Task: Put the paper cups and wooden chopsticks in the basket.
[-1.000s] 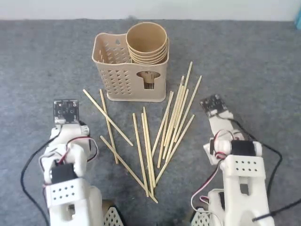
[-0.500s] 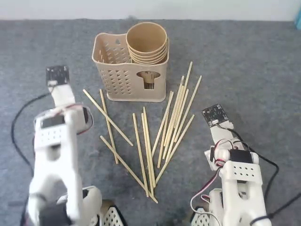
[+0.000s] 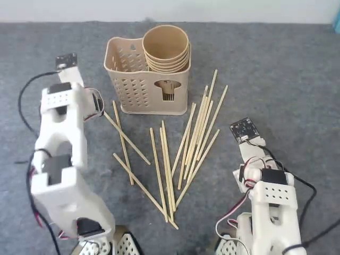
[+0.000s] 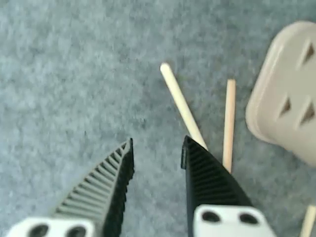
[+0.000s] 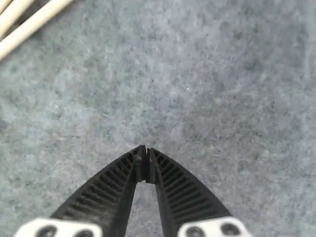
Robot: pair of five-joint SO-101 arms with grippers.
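Note:
A stack of paper cups (image 3: 166,48) stands in the right half of the beige perforated basket (image 3: 133,85). Several wooden chopsticks (image 3: 186,143) lie fanned out on the grey carpet in front of it. My left arm (image 3: 64,106) stretches to the basket's left side. Its gripper (image 4: 157,148) is open just above the carpet, with the end of one chopstick (image 4: 181,104) beside one finger and a second chopstick (image 4: 228,123) and the basket's corner (image 4: 286,94) close by. My right gripper (image 5: 146,150) is shut on nothing over bare carpet, to the right of the chopsticks (image 5: 24,24).
Grey carpet (image 3: 276,69) covers the whole work area. The two arm bases (image 3: 265,212) stand at the near edge. Wires hang from both arms.
My left arm has swung down and forward from the near left to the basket's left side. The right arm pulled back slightly toward its base.

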